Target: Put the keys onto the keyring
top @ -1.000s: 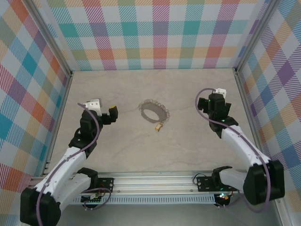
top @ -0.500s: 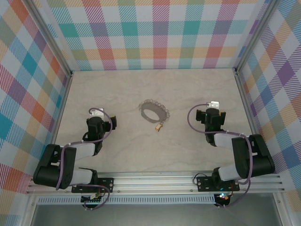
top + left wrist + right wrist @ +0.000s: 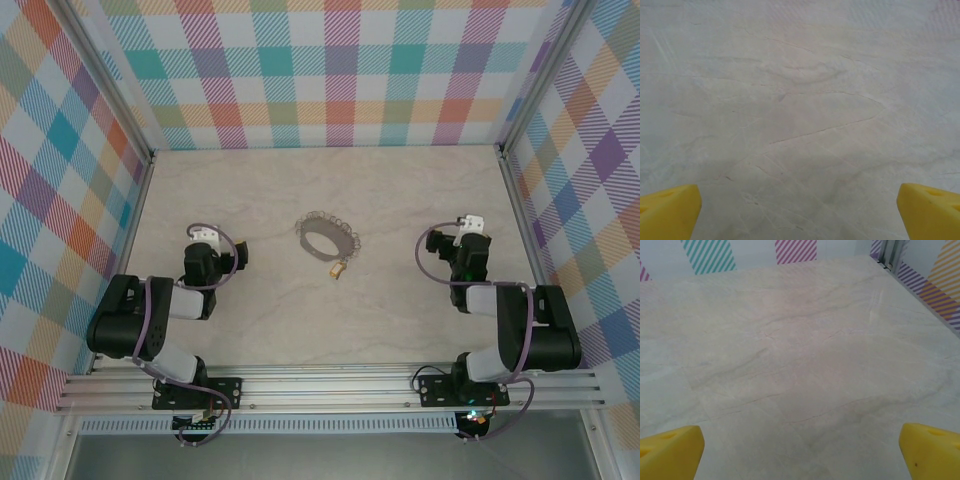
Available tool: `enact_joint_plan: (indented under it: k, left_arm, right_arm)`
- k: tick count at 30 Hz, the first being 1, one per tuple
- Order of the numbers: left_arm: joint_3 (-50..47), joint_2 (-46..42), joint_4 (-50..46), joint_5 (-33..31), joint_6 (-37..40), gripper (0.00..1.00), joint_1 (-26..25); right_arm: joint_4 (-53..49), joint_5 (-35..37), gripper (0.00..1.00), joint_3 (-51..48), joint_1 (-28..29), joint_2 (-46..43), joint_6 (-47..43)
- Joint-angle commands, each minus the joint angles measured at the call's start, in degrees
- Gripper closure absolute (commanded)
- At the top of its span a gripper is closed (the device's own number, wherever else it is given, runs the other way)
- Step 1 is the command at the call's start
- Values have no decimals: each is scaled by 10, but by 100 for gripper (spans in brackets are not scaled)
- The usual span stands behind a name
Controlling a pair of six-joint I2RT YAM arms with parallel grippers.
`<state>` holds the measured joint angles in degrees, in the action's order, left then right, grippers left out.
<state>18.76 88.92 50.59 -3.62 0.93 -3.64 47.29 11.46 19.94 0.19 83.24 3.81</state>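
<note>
The keyring, a silvery-grey beaded loop, lies flat on the pale table near its middle. A tiny brass-yellow key lies at the loop's near right edge; I cannot tell whether it is threaded on. My left gripper sits to the left of the ring, well apart from it, on a folded arm. In the left wrist view the left gripper is open, yellow fingertips wide apart over bare table. My right gripper sits to the right of the ring. In the right wrist view the right gripper is open and empty.
Plaid walls close the table in at the back and on both sides. A metal rail with the arm bases runs along the near edge. The right wrist view shows the far right corner post.
Both arms have folded back toward their bases, and the grippers now sit lower and nearer the rail. The jaws stay open. The ring and key have not moved.
</note>
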Motion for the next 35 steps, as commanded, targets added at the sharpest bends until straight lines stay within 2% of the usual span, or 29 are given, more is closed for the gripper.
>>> enact_joint_plan:
  k: [1, 3, 4, 8, 21, 35]
  left_arm:
    - [43, 6, -25, 16, 0, 0, 12]
    - [56, 9, -44, 28, 5, 0, 12]
    - [56, 9, -46, 28, 5, 0, 13]
    - [58, 11, -50, 27, 5, 0, 12]
    - [58, 8, -49, 13, 11, 0, 5]
    - [57, 8, -50, 14, 11, 0, 5]
  right_arm:
    - [89, -52, 0, -1, -2, 55, -2]
    - [26, -52, 0, 19, 2, 42, -2]
    - [49, -53, 0, 16, 1, 52, -5]
    - [20, -51, 0, 24, 2, 46, -4]
    - [29, -37, 0, 21, 10, 46, -9]
    - [24, -52, 0, 23, 10, 45, -14]
